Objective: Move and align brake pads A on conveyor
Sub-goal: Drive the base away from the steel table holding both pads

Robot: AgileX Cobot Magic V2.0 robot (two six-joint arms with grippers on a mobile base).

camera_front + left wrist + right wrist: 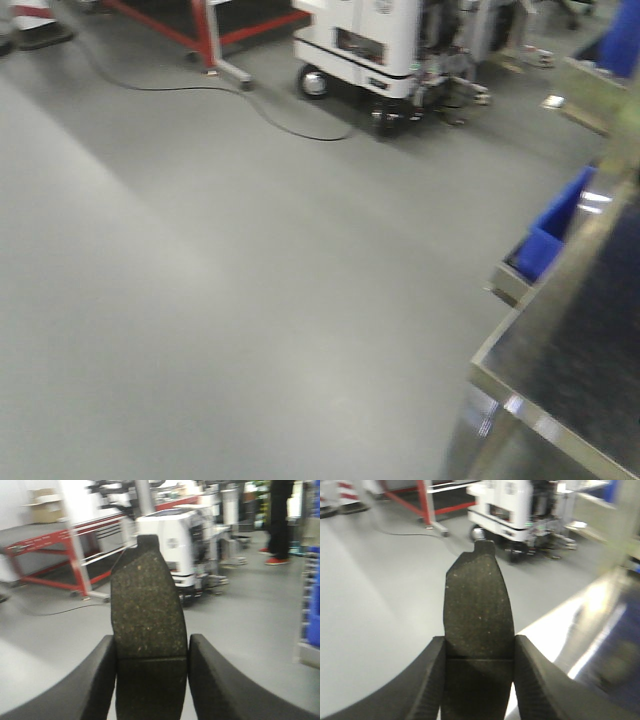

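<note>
The left end effector (151, 647) clamps a brake pad (147, 590). The right end effector (479, 650) grips a second brake pad (477, 595), floor (370, 605) blurred behind

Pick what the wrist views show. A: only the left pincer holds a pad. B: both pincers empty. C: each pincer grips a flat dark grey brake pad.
C: the left pincer clamps one flat dark grey brake pad, the right pincer a second brake pad.

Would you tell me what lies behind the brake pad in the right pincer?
Behind the brake pad show grey floor, a white wheeled machine and a red frame. Whatever is straight behind the pad is covered.
</note>
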